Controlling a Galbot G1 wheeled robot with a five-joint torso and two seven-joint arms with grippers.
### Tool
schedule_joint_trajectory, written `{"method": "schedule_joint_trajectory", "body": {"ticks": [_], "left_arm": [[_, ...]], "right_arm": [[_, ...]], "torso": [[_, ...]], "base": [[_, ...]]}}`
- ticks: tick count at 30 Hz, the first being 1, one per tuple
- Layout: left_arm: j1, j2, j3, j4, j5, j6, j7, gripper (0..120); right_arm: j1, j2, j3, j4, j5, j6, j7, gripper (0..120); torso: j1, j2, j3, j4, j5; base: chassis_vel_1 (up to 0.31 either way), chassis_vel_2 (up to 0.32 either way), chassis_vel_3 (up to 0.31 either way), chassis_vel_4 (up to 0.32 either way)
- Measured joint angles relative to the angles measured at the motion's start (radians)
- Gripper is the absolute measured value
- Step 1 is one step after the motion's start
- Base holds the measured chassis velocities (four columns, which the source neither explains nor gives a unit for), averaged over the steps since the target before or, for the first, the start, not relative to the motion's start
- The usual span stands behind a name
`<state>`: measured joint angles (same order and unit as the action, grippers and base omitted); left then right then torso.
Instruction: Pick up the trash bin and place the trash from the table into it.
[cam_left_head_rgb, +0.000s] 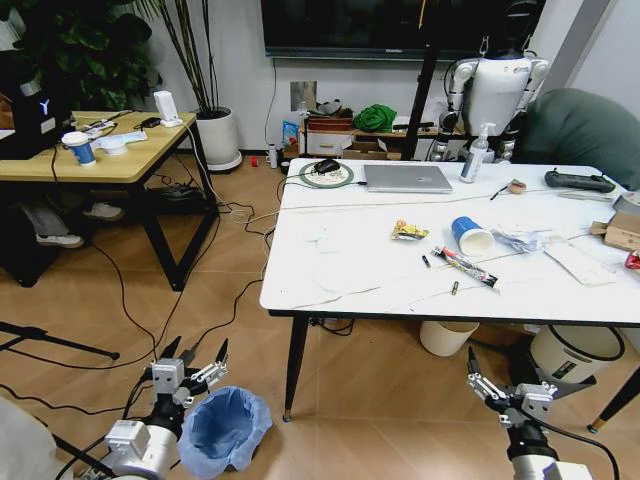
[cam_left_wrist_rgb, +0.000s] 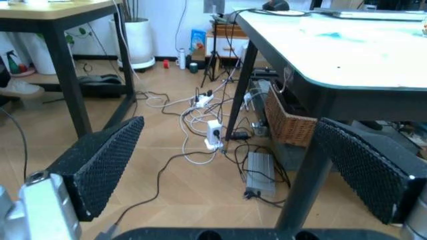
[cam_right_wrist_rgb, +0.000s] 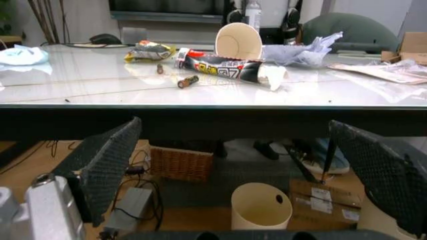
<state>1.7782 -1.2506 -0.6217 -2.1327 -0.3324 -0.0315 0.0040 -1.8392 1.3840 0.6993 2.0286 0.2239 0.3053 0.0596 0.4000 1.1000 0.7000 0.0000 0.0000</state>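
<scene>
The trash bin (cam_left_head_rgb: 224, 430) with its ruffled light blue bag stands on the floor by the table's front left leg. My left gripper (cam_left_head_rgb: 193, 360) hangs open just above and left of its rim. My right gripper (cam_left_head_rgb: 487, 375) is open low in front of the table (cam_left_head_rgb: 350, 290). Trash lies on the white top: a blue paper cup (cam_left_head_rgb: 471, 235) (cam_right_wrist_rgb: 238, 42) on its side, a red-and-white tube (cam_left_head_rgb: 466, 267) (cam_right_wrist_rgb: 223, 66), a yellow snack wrapper (cam_left_head_rgb: 408, 231) (cam_right_wrist_rgb: 151, 51), white wrappers (cam_left_head_rgb: 520, 239) and cardboard (cam_left_head_rgb: 622, 231).
A silver laptop (cam_left_head_rgb: 407, 178), tape roll (cam_left_head_rgb: 517, 186) and spray bottle (cam_left_head_rgb: 474, 154) sit on the table's far side. A cream bin (cam_left_head_rgb: 447, 337) (cam_right_wrist_rgb: 261, 206) and a white black-rimmed bin (cam_left_head_rgb: 571, 352) stand under the table. Cables (cam_left_wrist_rgb: 200, 125) trail across the floor; a wooden table (cam_left_head_rgb: 95, 150) stands left.
</scene>
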Motion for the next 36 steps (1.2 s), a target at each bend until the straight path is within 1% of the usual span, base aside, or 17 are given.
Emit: {"method": "schedule_joint_trajectory", "body": {"ticks": [5,11,17,19,23,24,28,30,31,32,36], "left_arm": [[0.005,-0.003,0.007,0.006,0.007,0.002,0.008,100],[0.001,-0.005,0.012,0.008,0.007,0.006,0.010,100],[0.000,-0.002,0.010,0.009,0.006,0.008,0.015,100],[0.000,-0.002,0.010,0.010,0.006,0.008,0.015,100],[0.000,-0.005,0.010,0.013,0.006,0.008,0.016,100],[0.001,-0.007,0.010,0.013,0.006,0.008,0.017,100],[0.001,-0.008,0.008,0.013,0.006,0.008,0.018,100],[0.001,-0.008,0.007,0.014,0.005,0.008,0.018,100],[0.000,-0.008,0.006,0.016,0.003,0.008,0.019,100],[0.000,-0.008,0.006,0.016,0.003,0.008,0.019,100],[0.000,-0.010,0.006,0.021,0.002,0.008,0.020,100]], "right_arm": [[-0.002,0.000,0.004,0.006,0.003,0.000,0.001,100],[-0.002,0.002,0.005,0.007,0.005,0.000,0.001,100],[0.001,0.005,0.006,0.006,0.005,0.003,0.002,100],[0.001,0.005,0.006,0.006,0.005,0.003,0.002,100],[0.004,0.005,0.007,0.005,0.007,0.003,0.002,100],[0.004,0.005,0.009,0.005,0.008,0.003,0.002,100],[0.006,0.006,0.010,0.004,0.009,0.003,0.003,100],[0.007,0.006,0.011,0.003,0.010,0.003,0.003,100],[0.009,0.007,0.011,0.000,0.011,0.003,0.003,100],[0.009,0.007,0.011,0.000,0.011,0.003,0.003,100],[0.009,0.009,0.014,-0.003,0.011,0.004,0.003,100]], "torso": [[-0.001,-0.002,-0.001,0.0000,-0.0001],[-0.010,-0.020,-0.010,0.0000,0.0000],[-0.028,-0.061,-0.033,0.0000,-0.0001],[-0.029,-0.065,-0.035,0.0000,0.0000],[-0.040,-0.088,-0.048,0.0000,0.0000],[-0.044,-0.099,-0.054,0.0000,-0.0001],[-0.051,-0.113,-0.062,0.0000,0.0000],[-0.056,-0.124,-0.068,0.0000,0.0000],[-0.061,-0.136,-0.075,0.0000,-0.0001],[-0.061,-0.136,-0.075,0.0000,-0.0001],[-0.070,-0.158,-0.087,0.0000,0.0000]], "base": [[0.000,0.000,0.000,0.000],[0.000,0.000,0.000,0.000],[0.000,0.000,0.000,0.000],[0.000,0.000,0.000,0.000],[0.000,0.000,0.000,0.000],[0.000,0.000,0.000,0.000],[0.000,0.000,0.000,0.000],[0.000,0.000,0.000,0.000],[0.000,0.000,0.000,0.000],[0.000,0.000,0.000,0.000],[0.000,0.000,0.000,0.000]]}}
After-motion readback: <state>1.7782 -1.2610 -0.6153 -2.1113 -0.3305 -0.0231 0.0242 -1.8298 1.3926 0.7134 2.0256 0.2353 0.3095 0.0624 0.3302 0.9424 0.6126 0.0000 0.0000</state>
